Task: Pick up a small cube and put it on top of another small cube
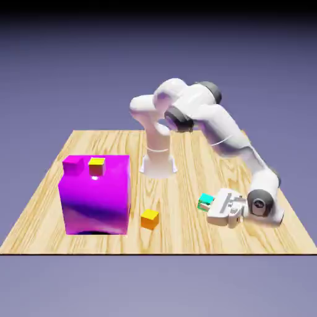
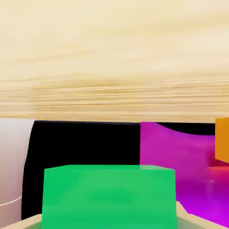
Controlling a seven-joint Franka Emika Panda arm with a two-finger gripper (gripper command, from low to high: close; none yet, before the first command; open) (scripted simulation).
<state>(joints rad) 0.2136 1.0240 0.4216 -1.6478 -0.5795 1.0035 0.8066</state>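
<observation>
The small cube (image 1: 205,202), teal-green, sits low over the wooden table (image 1: 186,235) toward the exterior view's right. My gripper (image 1: 210,204) lies nearly level with the table, points toward the exterior view's left, and is shut on the small cube. The hand view shows the small cube (image 2: 109,197) large at the bottom middle, covering the finger tips. An orange cube (image 1: 149,218) rests on the table left of the gripper, apart from it. The orange cube (image 2: 222,138) also shows at the hand view's right edge.
A big magenta block (image 1: 96,195) stands at the exterior view's left, with a yellow cube (image 1: 96,165) and a small magenta cube (image 1: 73,164) on top. The robot's base (image 1: 158,162) rises behind. In the hand view the magenta block (image 2: 179,156) lies right of the small cube.
</observation>
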